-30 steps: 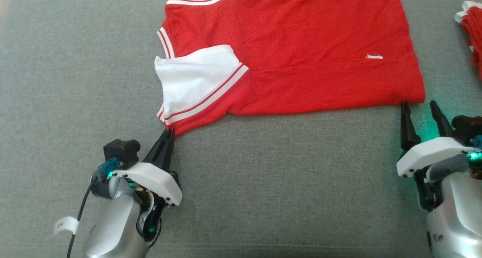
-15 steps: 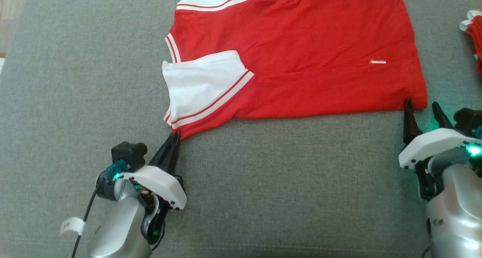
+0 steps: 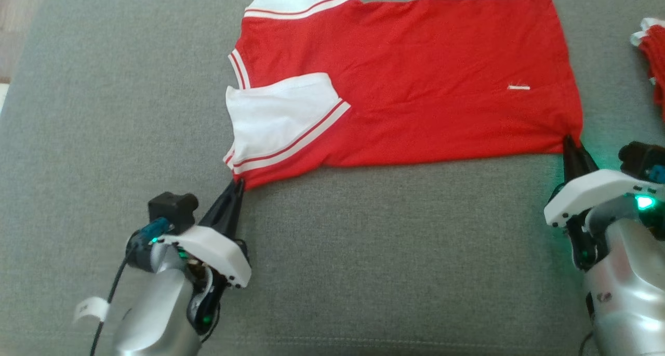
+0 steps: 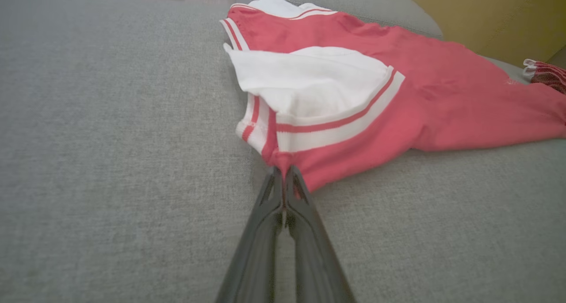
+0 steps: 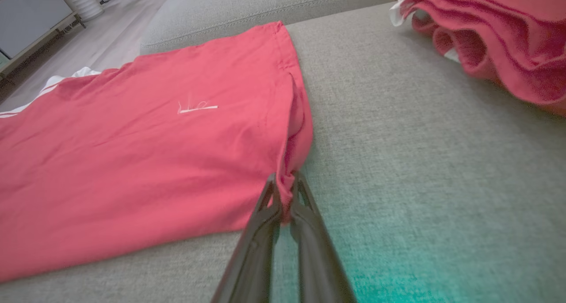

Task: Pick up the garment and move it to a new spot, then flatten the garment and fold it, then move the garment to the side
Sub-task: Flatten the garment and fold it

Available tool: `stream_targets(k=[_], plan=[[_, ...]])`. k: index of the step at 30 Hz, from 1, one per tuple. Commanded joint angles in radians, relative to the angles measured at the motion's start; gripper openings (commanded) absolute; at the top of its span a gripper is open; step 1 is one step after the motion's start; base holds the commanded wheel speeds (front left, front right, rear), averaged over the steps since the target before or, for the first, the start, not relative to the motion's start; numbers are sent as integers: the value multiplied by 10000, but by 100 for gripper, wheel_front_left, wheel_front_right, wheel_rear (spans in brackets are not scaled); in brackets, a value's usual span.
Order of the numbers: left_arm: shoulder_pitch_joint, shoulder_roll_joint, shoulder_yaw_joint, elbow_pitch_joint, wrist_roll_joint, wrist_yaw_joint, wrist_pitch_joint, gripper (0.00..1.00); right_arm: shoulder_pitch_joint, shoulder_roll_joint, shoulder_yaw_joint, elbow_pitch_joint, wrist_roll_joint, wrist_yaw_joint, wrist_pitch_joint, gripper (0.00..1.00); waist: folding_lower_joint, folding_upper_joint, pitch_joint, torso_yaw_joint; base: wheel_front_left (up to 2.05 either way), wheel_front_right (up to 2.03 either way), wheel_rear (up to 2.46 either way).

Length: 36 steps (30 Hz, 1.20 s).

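Grey woven sofa cushion (image 3: 363, 252) carries the red garment (image 3: 415, 86), which lies flat across the upper middle of the head view. Its long axis runs left to right in the frame, with the neck and white sleeves pointing left and the straight hem pointing right. One white sleeve (image 3: 275, 117) is folded in over the red body. The left gripper (image 3: 238, 182) is pinched together on the garment's lower left corner. The right gripper (image 3: 570, 141) is clamped on the lower right hem corner. A second red heap (image 3: 652, 54) sits apart at the right edge.
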Motion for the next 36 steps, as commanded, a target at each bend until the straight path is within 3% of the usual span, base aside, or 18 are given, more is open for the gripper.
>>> stream_targets(k=[1,10,16,26,33,34,35,36], plan=[[-151,367,329,-319,-81,-34,-124,0,94,-139,314,-285,183,-19,-175,0,0,0,-109,-49,0,0,0],[978,1029,474,-1452,-282,113,114,0,1422,-804,1104,-1566,1436,-19,2,0,0,0,-638,-177,0,0,0],[2130,1325,361,-2711,-331,360,519,0,2871,-1129,1080,-2847,1968,-19,396,0,0,0,-883,-99,0,0,0],[3706,1534,78,-4250,-417,832,1227,0,5343,-795,19,-5102,1832,-19,1220,0,0,0,-1030,-42,0,0,0],[3871,1546,-130,-4376,-443,925,1634,0,5925,-537,-421,-5942,1539,-19,2071,0,0,0,-1012,-75,0,0,0],[3824,1525,-173,-4302,-446,908,1685,0,5931,-501,-441,-6004,1506,-19,2156,10,0,0,-1014,-78,0,0,0],[3769,1498,-211,-4221,-443,909,1733,0,5941,-485,-445,-6049,1453,-19,2250,34,0,0,-1022,-77,0,0,0],[3711,1485,-261,-4124,-427,902,1804,20,5948,-467,-457,-6092,1404,-19,2321,92,0,0,-1034,-79,0,0,0]])
